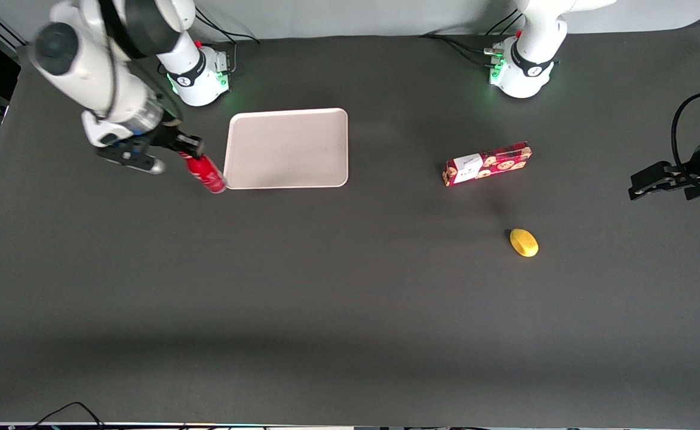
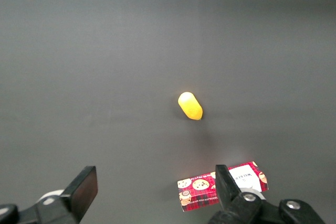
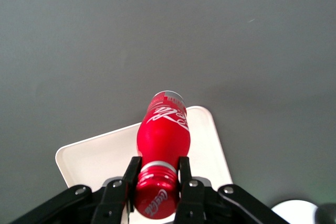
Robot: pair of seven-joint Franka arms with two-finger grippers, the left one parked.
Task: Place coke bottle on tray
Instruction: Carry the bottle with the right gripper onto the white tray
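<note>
The coke bottle [image 1: 205,172] is a small slim red bottle with a red cap and white lettering. My right gripper [image 1: 190,149] is shut on its neck and holds it tilted in the air beside the tray's edge, toward the working arm's end. In the right wrist view the black fingers [image 3: 130,174] clamp the neck just below the cap, and the bottle [image 3: 163,135] points down over the tray [image 3: 100,156]. The tray [image 1: 286,148] is a flat pale beige-pink rectangle with a low rim, lying near the working arm's base.
A long red box printed with cookies [image 1: 487,163] lies toward the parked arm's end. A yellow lemon-like object [image 1: 524,242] lies nearer the front camera than the box. Both show in the left wrist view, box [image 2: 220,186] and yellow object [image 2: 190,106].
</note>
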